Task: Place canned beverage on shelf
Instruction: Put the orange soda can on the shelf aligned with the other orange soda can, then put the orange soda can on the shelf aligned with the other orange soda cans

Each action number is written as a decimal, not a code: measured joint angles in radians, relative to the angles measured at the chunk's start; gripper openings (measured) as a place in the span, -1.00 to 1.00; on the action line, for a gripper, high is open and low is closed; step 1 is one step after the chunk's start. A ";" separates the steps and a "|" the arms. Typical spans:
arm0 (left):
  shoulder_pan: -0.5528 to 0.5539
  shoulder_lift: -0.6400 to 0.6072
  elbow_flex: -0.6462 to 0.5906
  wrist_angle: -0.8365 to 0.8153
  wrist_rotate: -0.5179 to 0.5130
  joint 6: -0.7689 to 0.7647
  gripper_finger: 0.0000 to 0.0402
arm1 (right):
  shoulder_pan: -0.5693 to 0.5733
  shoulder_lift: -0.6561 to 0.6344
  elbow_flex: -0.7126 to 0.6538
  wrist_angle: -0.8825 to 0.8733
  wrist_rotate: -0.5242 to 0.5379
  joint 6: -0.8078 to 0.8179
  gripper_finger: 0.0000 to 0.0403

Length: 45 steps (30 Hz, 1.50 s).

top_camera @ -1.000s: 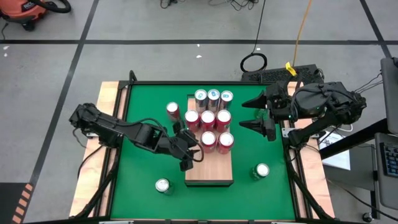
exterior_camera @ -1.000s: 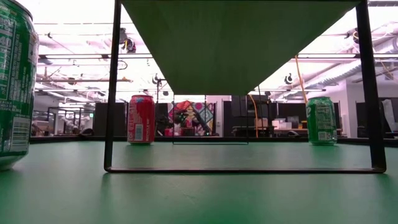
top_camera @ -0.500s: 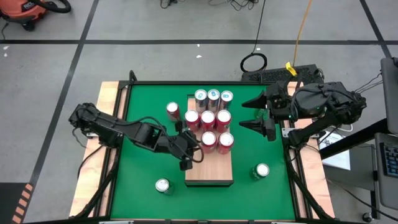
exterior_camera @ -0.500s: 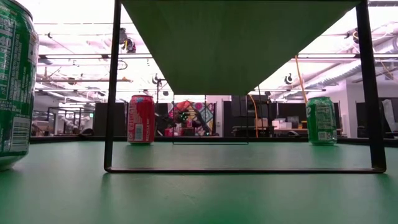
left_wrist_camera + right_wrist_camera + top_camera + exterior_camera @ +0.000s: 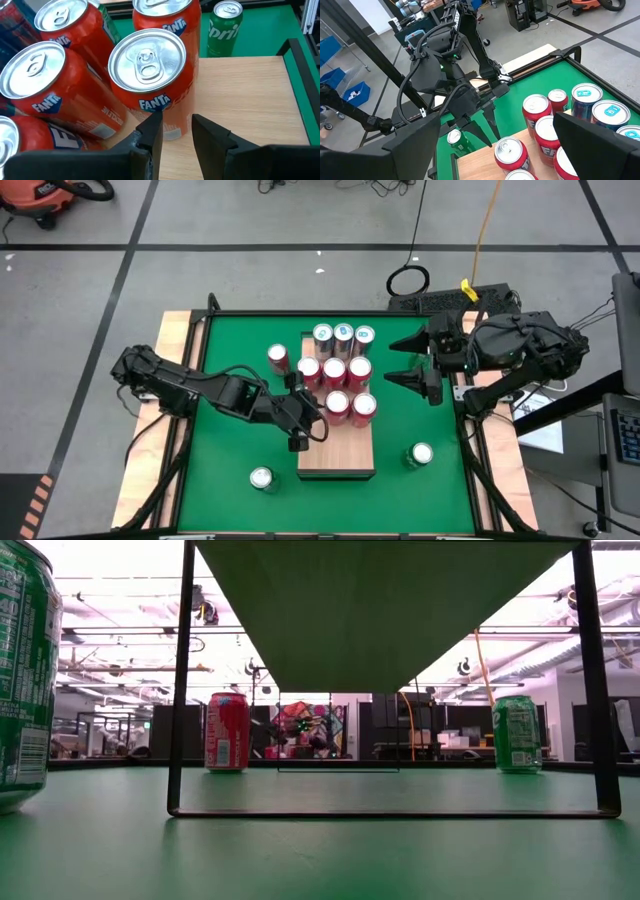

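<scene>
- left hand [image 5: 305, 430] sits at the left edge of the shelf [image 5: 337, 462], just beside the near-left orange can [image 5: 150, 82]; fingers [image 5: 151, 132] drawn close together with a narrow gap, nothing between them, can just ahead of the tips
- shelf lies mid-desk [image 5: 230, 470] running near to far; eight cans stand on its far part, near end bare wood
- three silver/blue-topped cans [image 5: 343, 334] in the far row, orange ones in front
- loose red can [image 5: 277, 357] on the desk left of the shelf
- green cans on the desk: near left [image 5: 262, 478] and near right [image 5: 421, 454]
- right hand [image 5: 405, 360] hovers right of the shelf, fingers wide apart, empty
</scene>
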State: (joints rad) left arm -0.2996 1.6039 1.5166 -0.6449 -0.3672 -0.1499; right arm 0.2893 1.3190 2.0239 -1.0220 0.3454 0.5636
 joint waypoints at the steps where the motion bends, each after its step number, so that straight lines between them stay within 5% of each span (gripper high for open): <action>1: 0.000 0.000 0.000 0.001 0.000 0.000 -0.48 | 0.000 0.000 0.000 0.000 0.000 0.000 0.87; 9: 0.003 -0.010 0.014 -0.068 0.005 -0.052 -0.48 | 0.000 0.000 0.000 -0.001 0.000 0.000 0.87; 17: 0.036 -0.111 0.195 -0.327 0.073 -0.132 -0.48 | 0.000 0.000 0.000 -0.001 0.031 -0.004 0.87; 28: 0.307 -0.262 0.228 -0.644 0.034 0.037 -0.31 | -0.002 0.000 0.000 0.000 0.073 0.004 0.87; 34: 0.381 -0.265 0.228 -0.669 -0.036 0.081 -0.20 | -0.002 0.000 0.000 -0.001 0.097 0.016 0.87; 45: 0.618 -0.180 0.127 -0.671 0.120 0.186 0.66 | -0.003 0.010 0.000 -0.001 0.180 0.016 0.87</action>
State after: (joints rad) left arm 0.3181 1.4238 1.6437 -1.3155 -0.2469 0.0356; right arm 0.2867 1.3292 2.0243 -1.0229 0.5254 0.5795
